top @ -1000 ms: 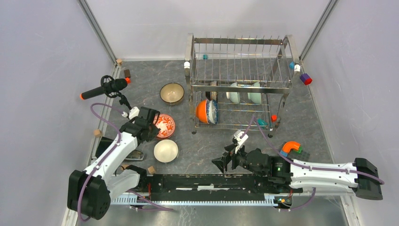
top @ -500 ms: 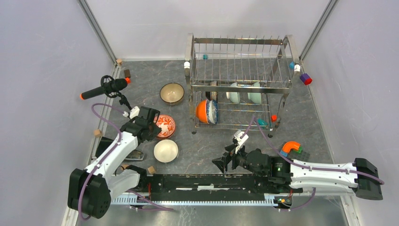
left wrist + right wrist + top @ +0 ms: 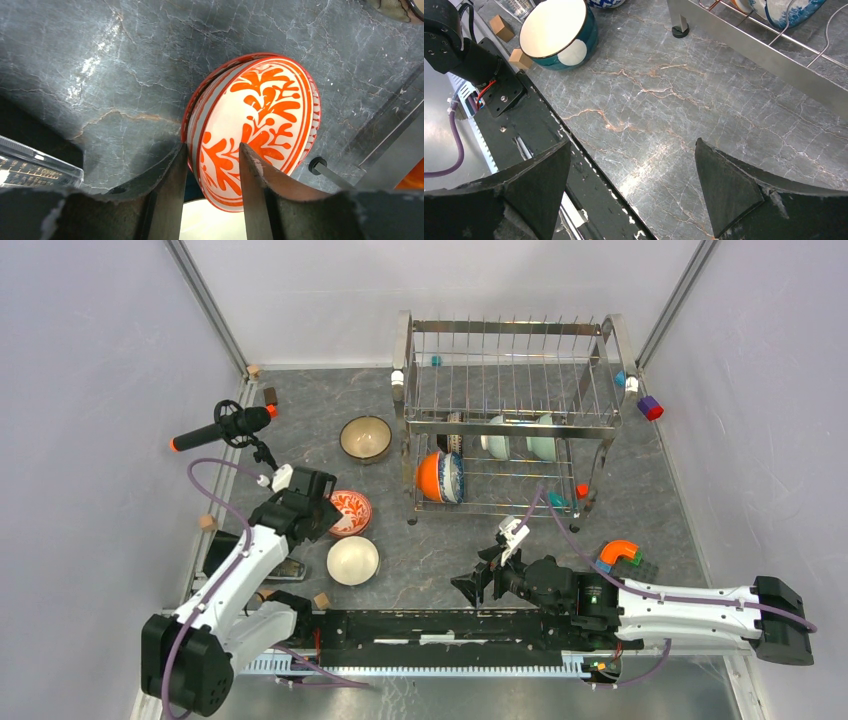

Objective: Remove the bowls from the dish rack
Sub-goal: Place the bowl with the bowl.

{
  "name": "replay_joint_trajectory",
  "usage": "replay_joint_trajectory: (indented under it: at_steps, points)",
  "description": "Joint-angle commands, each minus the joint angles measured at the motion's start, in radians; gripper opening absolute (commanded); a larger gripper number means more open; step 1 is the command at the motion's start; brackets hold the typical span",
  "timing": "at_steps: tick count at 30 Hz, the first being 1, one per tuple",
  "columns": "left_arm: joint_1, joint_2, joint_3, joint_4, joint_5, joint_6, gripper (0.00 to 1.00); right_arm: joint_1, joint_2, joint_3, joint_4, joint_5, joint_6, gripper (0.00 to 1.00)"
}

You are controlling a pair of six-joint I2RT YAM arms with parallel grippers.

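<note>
From above, we see the dish rack (image 3: 505, 328) at the table's (image 3: 440, 540) 12 o'clock. On its lower tier an orange bowl (image 3: 430, 478) and a blue-and-white bowl (image 3: 453, 478) stand on edge together, with two pale green bowls (image 3: 497, 437) at their 1 o'clock. Three bowls sit on the table: a tan bowl (image 3: 365, 437) at the rack's 9 o'clock, a red patterned bowl (image 3: 352, 508) at the tan one's 6 o'clock, and a cream bowl (image 3: 353, 560) at 6 o'clock again.

The overhead view puts the left gripper (image 3: 320, 514) at the red patterned bowl's 9 o'clock edge, but we cannot read its jaws there. The left wrist view fills that in. The left gripper (image 3: 212, 147) straddles the rim of the red patterned bowl (image 3: 265, 110), one finger outside the wall and one inside, with slack between them, so it is parted and not clamping.

The right gripper (image 3: 470, 585) hangs at the cream bowl's 3 o'clock, well apart from it. Its wrist view shows the right gripper (image 3: 632, 145) spread wide over bare table with nothing between the fingers. That view also shows what the overhead misses: the cream bowl (image 3: 556, 30) has a teal outer wall with a white dot.
</note>
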Motion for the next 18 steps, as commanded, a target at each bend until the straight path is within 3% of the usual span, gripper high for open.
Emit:
replay_joint_trajectory:
  at_steps: [1,11,18]
  points:
    - [0.004,-0.025,0.05,-0.041,-0.023,0.061,0.49,-0.001,-0.009,-0.004,0.027,0.02,0.002,0.98]
    - [0.005,-0.07,0.069,-0.103,-0.071,0.092,0.5,-0.001,-0.023,-0.008,0.021,0.023,0.004,0.98]
    - [0.005,-0.057,0.074,-0.11,-0.104,0.096,0.42,-0.001,-0.019,-0.01,0.027,0.017,0.005,0.98]
